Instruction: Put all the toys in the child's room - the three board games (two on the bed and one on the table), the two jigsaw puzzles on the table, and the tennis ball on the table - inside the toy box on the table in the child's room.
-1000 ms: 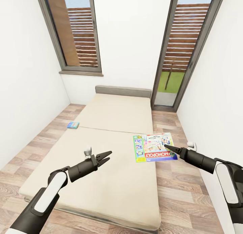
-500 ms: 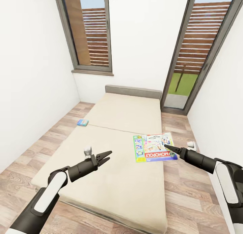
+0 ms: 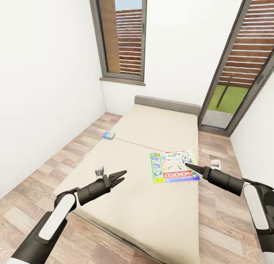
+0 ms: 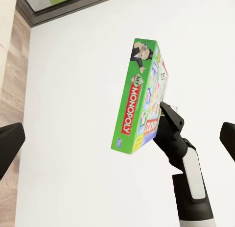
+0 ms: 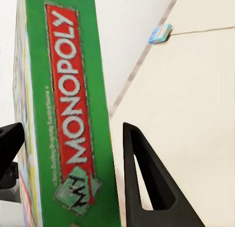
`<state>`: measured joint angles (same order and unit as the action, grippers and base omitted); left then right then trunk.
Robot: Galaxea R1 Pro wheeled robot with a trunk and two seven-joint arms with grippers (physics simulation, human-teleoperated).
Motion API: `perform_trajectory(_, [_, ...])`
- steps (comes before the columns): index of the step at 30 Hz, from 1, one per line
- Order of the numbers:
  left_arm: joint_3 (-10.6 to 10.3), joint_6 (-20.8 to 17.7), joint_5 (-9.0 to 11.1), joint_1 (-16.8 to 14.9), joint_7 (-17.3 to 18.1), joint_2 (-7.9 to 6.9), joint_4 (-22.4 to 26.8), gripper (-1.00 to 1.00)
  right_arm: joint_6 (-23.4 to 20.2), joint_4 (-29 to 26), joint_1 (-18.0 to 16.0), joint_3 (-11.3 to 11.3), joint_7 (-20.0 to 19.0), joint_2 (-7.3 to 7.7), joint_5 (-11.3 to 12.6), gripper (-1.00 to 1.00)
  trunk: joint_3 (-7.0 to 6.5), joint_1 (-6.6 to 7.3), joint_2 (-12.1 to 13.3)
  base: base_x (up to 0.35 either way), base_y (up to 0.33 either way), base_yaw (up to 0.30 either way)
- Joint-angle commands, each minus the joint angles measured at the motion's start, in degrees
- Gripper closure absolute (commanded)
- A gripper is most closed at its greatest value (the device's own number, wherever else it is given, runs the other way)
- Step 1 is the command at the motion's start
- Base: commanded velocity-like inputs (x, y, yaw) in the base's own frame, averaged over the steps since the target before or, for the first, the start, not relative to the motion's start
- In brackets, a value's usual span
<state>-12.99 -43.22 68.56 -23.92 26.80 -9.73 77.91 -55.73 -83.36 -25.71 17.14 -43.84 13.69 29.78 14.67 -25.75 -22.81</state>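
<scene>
gripping the monopoly box (image 3: 174, 166) by one edge, the right gripper (image 3: 187, 165) holds the game flat and raised above the cream mattress of the bed (image 3: 160, 131); the right wrist view shows the green side panel wedged between the two dark fingers, pinched on it. the hold at the rim probably keeps the wide lid face up and the load level for carrying (a judgement, since the box looks far wider than the jaws).

the left gripper (image 3: 117, 177) hovers over the near half of the mattress with its fingers spread and nothing between them, apparently kept free for the next toy. a smaller blue game box (image 3: 109, 135) lies at the far left edge of the bed, near the wood floor (image 3: 72, 153), well apart from both arms and not yet collected. a small white object (image 3: 216, 164) beside the right gripper is part of that arm's wrist.

by the look of it, the carry to the toy box is the step in hand.
</scene>
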Motion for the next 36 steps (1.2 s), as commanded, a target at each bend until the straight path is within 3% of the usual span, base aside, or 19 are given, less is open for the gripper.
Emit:
perform_trajectory(1, [-0.1,-0.2,0.3,-0.1,0.0,-0.03,0.0,-1.0,-0.4,0.0,0.0,0.1,-0.2,0.0,0.3,1.0,0.1,-0.03,-0.1,0.0,0.0,0.284])
perform_trajectory(36, [0.0,-0.2,0.3,-0.1,0.0,-0.03,-0.1,-1.0,-0.4,0.0,0.0,0.1,-0.2,0.0,0.3,1.0,0.1,-0.03,-0.1,0.0,0.0,0.285])
